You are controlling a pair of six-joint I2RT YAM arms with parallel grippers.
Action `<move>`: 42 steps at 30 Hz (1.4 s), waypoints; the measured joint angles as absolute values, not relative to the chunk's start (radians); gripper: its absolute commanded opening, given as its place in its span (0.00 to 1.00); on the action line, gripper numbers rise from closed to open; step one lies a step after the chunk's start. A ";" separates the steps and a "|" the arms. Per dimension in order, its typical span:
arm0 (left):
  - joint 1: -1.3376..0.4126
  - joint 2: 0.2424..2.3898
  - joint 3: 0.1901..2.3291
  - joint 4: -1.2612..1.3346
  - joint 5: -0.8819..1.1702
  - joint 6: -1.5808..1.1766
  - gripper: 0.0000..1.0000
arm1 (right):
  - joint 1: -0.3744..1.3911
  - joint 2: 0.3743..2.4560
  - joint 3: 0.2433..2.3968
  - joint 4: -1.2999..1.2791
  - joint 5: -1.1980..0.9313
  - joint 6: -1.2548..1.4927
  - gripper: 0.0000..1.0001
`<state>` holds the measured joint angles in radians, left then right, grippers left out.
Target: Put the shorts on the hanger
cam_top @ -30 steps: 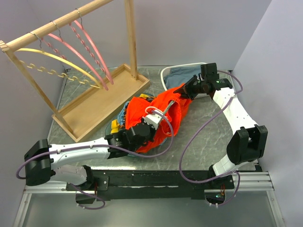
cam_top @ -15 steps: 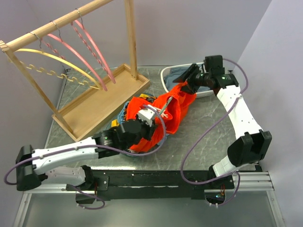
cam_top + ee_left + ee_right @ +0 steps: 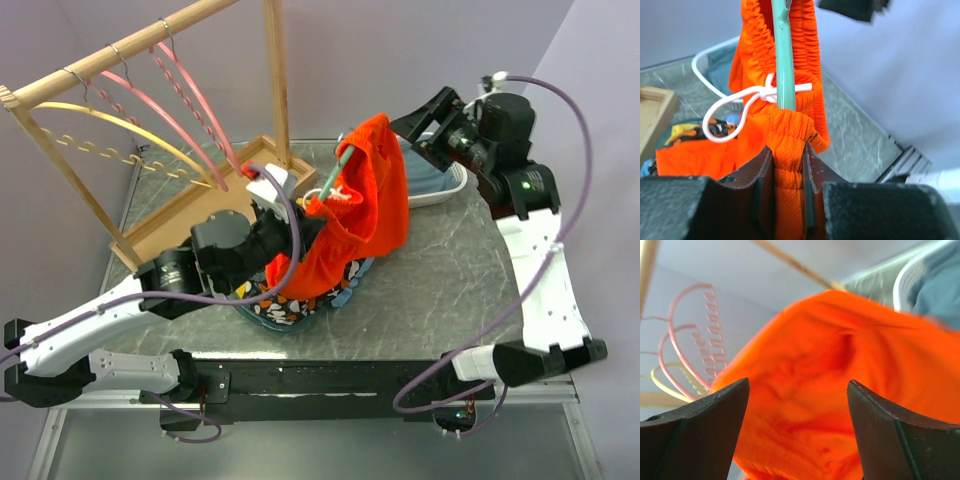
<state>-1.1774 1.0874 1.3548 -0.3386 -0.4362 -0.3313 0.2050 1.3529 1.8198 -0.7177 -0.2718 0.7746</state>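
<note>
The bright orange shorts (image 3: 375, 200) hang lifted above the table, draped over the pale green hanger (image 3: 335, 176). My left gripper (image 3: 300, 215) is shut on a bunched fold of the waistband (image 3: 788, 145). The hanger's green bar (image 3: 781, 60) rises out of that fold, and the white drawstring (image 3: 740, 102) loops around it. My right gripper (image 3: 432, 125) is open at the back right, just off the shorts. In the right wrist view the shorts (image 3: 840, 355) fill the space beyond its spread fingers (image 3: 715, 410), which do not touch the cloth.
A black-orange-white patterned garment (image 3: 290, 308) lies on the table under the shorts. A white basket (image 3: 445, 190) with blue-grey cloth sits behind them. The wooden rack (image 3: 205, 215) at back left carries pink hangers (image 3: 185, 95) and a yellow hanger (image 3: 110, 125).
My left arm has raised the shorts and hanger off the pile and carried them towards the back. The right gripper has opened, let go of the shorts and drawn up and away.
</note>
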 measured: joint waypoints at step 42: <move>-1.102 1.670 2.115 -0.183 -1.171 -0.473 0.01 | 0.523 1.032 1.354 -0.647 0.047 0.822 0.87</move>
<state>-1.1019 1.6699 2.1155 -0.1833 -1.1706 -0.4732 0.5228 1.0321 1.3537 -0.6472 0.0471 0.8215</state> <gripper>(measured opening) 0.235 0.871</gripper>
